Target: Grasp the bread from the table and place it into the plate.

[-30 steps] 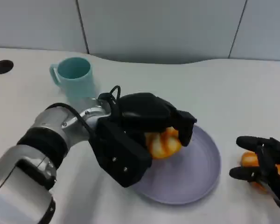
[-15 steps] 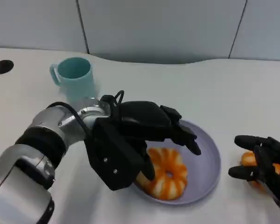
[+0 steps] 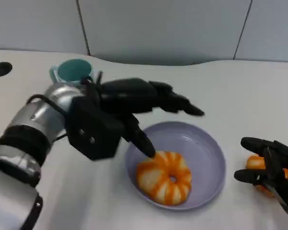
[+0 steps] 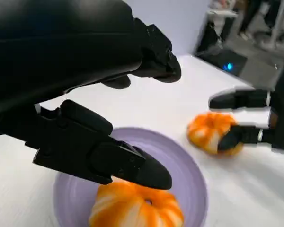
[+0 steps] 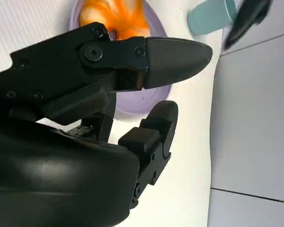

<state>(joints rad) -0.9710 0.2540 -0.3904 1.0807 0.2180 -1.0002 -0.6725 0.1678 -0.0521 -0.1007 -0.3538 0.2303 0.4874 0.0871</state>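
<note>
An orange-and-white striped ring of bread [image 3: 164,177] lies in the lavender plate [image 3: 207,153] at the table's middle. It shows again as bread [image 4: 135,208] in the plate [image 4: 184,161] in the left wrist view. My left hand [image 3: 134,103] hovers above the plate's far left rim with fingers spread and nothing in it; one finger points down near the bread. My right hand [image 3: 271,163] rests at the right edge, fingers spread over a second orange bread [image 3: 256,164], also seen as bread [image 4: 209,132]. Whether it grips that piece is unclear.
A teal mug [image 3: 73,72] stands behind my left forearm at the back left. A dark round hole [image 3: 1,69] sits in the tabletop at the far left. A grey wall panel runs behind the table.
The left hand let go of the bread, which now lies in the plate, and has lifted up and back to the left with fingers spread. The right hand has stayed put.
</note>
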